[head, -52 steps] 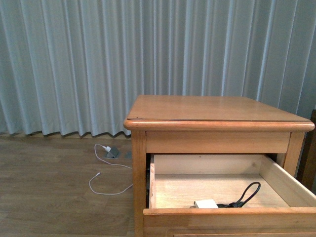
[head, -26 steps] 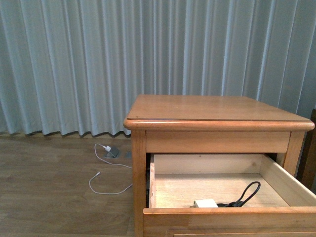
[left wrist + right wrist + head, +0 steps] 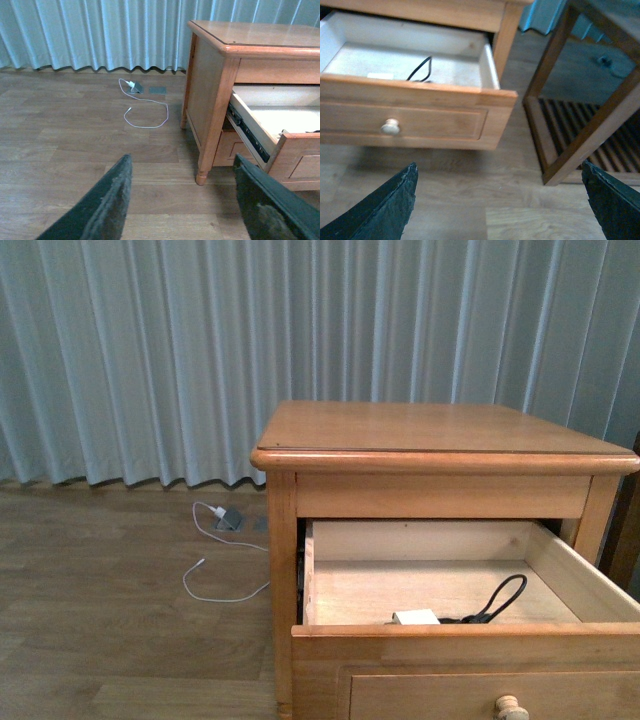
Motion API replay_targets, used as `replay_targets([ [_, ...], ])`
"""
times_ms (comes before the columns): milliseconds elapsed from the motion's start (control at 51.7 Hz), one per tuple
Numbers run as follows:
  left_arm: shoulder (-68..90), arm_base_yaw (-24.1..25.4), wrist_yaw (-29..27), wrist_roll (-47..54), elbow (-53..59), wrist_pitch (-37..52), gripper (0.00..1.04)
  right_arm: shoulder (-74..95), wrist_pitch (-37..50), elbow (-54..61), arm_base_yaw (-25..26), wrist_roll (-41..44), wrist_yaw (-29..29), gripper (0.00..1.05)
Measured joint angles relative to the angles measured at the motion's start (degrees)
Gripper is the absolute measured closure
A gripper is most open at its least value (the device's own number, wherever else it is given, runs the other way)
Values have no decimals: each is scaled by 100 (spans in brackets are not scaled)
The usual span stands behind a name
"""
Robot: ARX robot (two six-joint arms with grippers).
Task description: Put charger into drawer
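Note:
The charger [image 3: 416, 617], a small white block with a black looped cable [image 3: 497, 598], lies inside the open upper drawer [image 3: 470, 642] of the wooden nightstand [image 3: 430, 440], near its front wall. In the right wrist view the charger [image 3: 380, 76] and its cable [image 3: 420, 69] show in the drawer, above the round pale knob [image 3: 390, 127]. My right gripper [image 3: 500, 195] is open and empty over the floor in front of the drawer. My left gripper [image 3: 182, 195] is open and empty over the floor, left of the nightstand. Neither arm shows in the front view.
A white plug with a thin white cable [image 3: 222, 570] lies on the wood floor by the grey curtain [image 3: 200, 350]; it also shows in the left wrist view [image 3: 145, 107]. A dark wooden slatted frame [image 3: 580, 125] stands right of the nightstand.
The front view has shifted so the nightstand sits higher in frame and the drawer's front panel and knob now show. The charger has not moved in the drawer.

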State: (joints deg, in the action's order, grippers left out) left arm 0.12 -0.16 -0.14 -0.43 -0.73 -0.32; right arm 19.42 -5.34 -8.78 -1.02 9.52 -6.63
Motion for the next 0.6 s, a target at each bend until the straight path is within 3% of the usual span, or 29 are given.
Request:
replay_targets([
  [213, -2, 0, 0, 2, 0, 0, 5, 2334, 863, -629, -323, -77, 551, 8],
  [464, -2, 0, 0, 13, 0, 0, 6, 5241, 2310, -1523, -1019, -160, 540, 8],
  [599, -2, 0, 0, 13, 0, 0, 6, 6369, 2815, -1947, -1108, -365, 514, 8],
])
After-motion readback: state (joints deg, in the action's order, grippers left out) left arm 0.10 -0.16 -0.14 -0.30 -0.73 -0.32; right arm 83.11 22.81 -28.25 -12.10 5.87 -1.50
